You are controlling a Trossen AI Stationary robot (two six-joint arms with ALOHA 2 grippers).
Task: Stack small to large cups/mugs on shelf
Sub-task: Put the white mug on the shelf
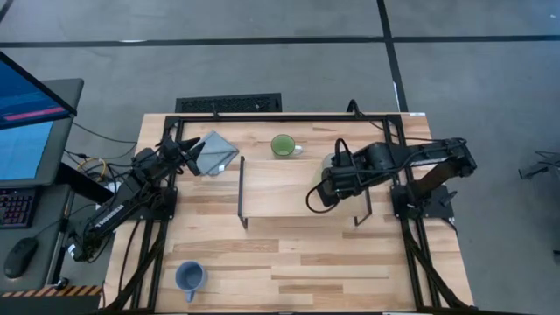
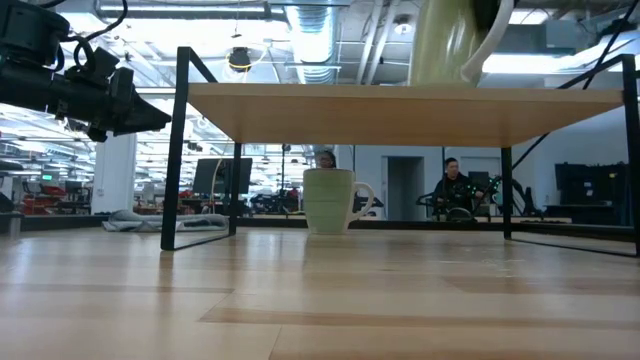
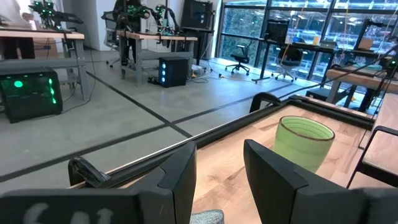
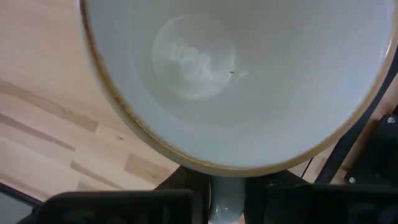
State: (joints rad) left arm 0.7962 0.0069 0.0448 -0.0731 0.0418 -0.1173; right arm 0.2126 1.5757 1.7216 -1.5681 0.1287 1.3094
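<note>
Gripping the cream mug (image 4: 249,81) by its rim, the right gripper (image 1: 322,194) hangs over the shelf's (image 1: 280,188) right end. The left gripper (image 1: 185,154), half-open and empty, waits far-left; green mug (image 1: 283,145) behind, blue mug (image 1: 190,277) near-left.

mug (image 1: 283,145) behind shelf (image 1: 280,188), another mug (image 1: 190,277) front-left, cloth (image 1: 214,152) left-rear

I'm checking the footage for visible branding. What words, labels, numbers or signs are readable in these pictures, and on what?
None can be read.
Left gripper: pale marks on its housing, cut off and blurred.
Cream mug: a faint raised stamp inside its bottom, illegible.
Monitor: only colour bands.
</note>
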